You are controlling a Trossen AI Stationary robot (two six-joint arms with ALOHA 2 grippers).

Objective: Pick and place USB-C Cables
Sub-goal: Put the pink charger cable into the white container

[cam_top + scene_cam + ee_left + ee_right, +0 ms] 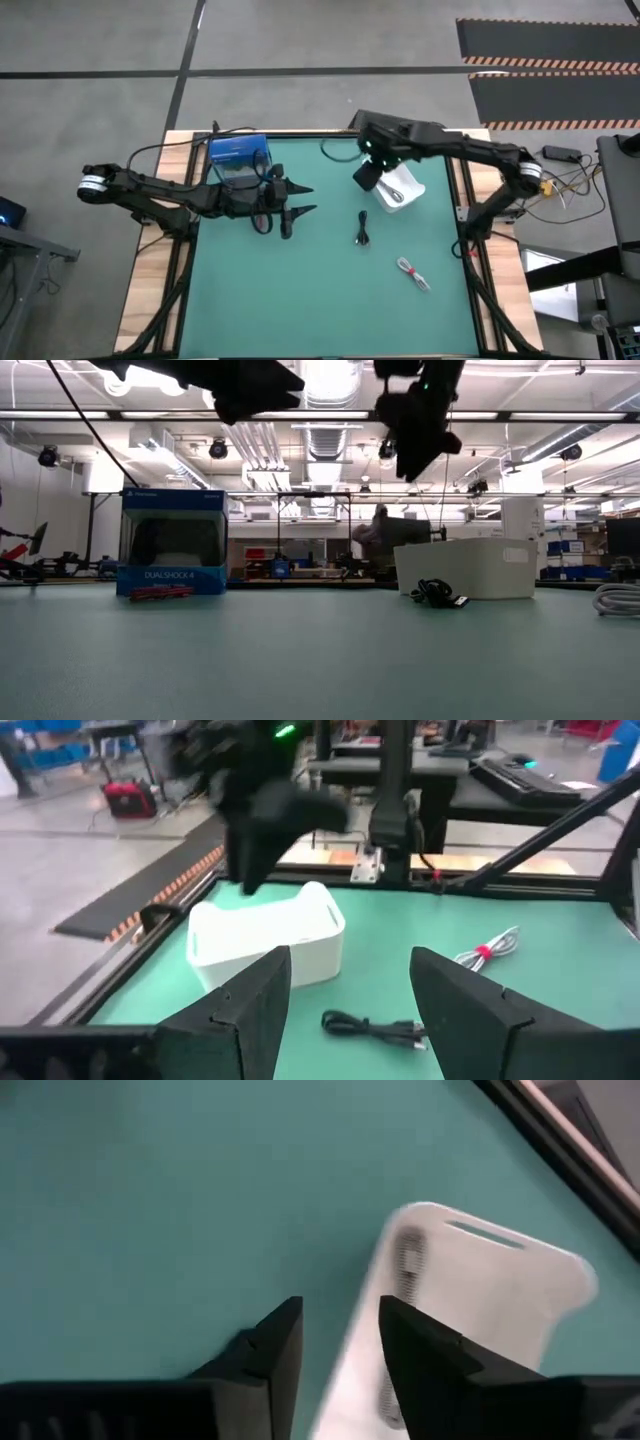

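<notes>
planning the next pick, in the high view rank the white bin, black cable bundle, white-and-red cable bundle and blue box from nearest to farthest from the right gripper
1. White plastic bin: directly beside the right gripper, at the table's far right.
2. Black cable bundle: mid-table, nearer the front than the gripper.
3. White-and-red cable bundle: toward the front right.
4. Blue cardboard box: far-left corner, past the left arm's reach side.

Left gripper [305,198] hangs high, jaws half open; right gripper [366,176] raised, jaws parted, empty.
</notes>
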